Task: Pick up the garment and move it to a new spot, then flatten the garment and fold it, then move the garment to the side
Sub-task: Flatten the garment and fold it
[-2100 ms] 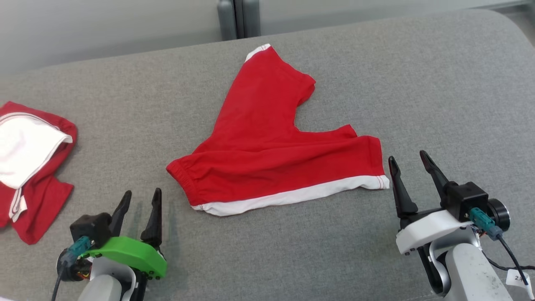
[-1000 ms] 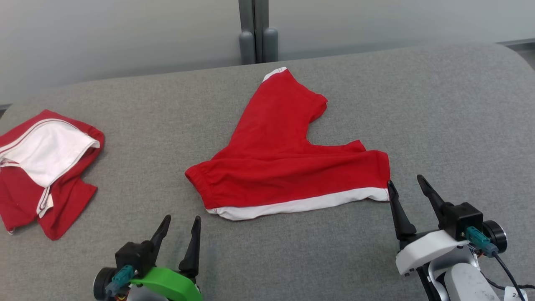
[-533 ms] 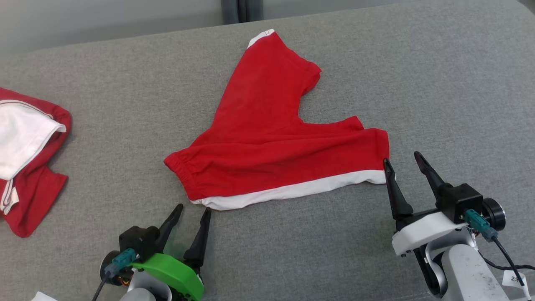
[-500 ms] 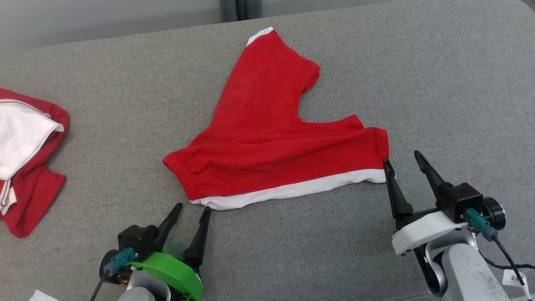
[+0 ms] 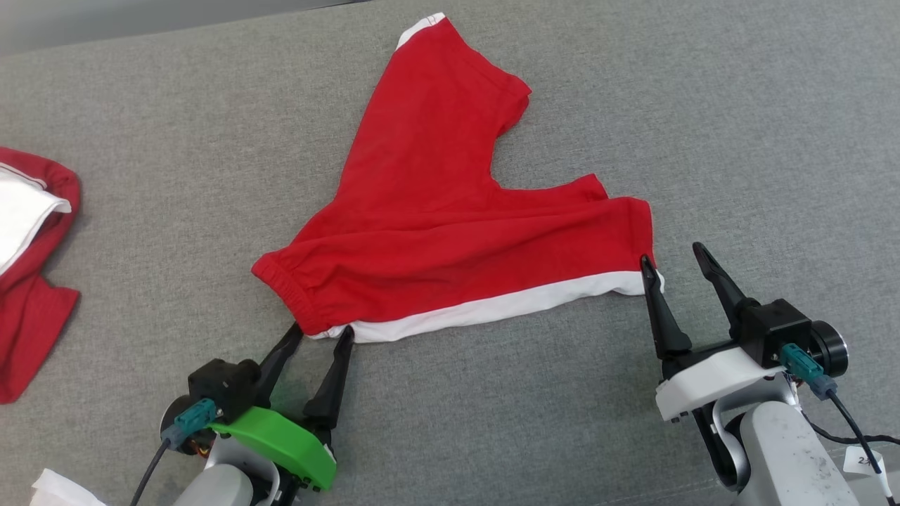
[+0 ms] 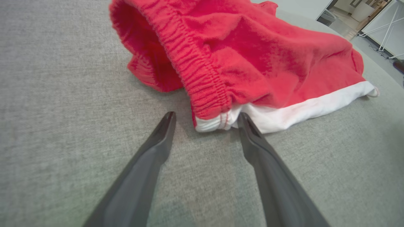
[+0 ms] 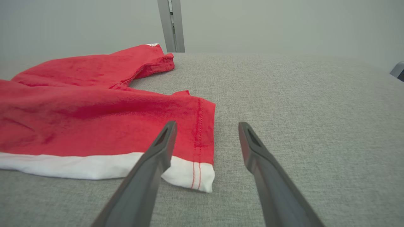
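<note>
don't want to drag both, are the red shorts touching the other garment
Apart: head view shows bare grey cushion between red shorts and other garment.

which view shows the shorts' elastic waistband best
Left wrist view: the waistband of the red shorts is close up, gathers plain, ending between the left gripper's open fingers. The head view has it small; the right wrist view faces a leg hem.
</note>
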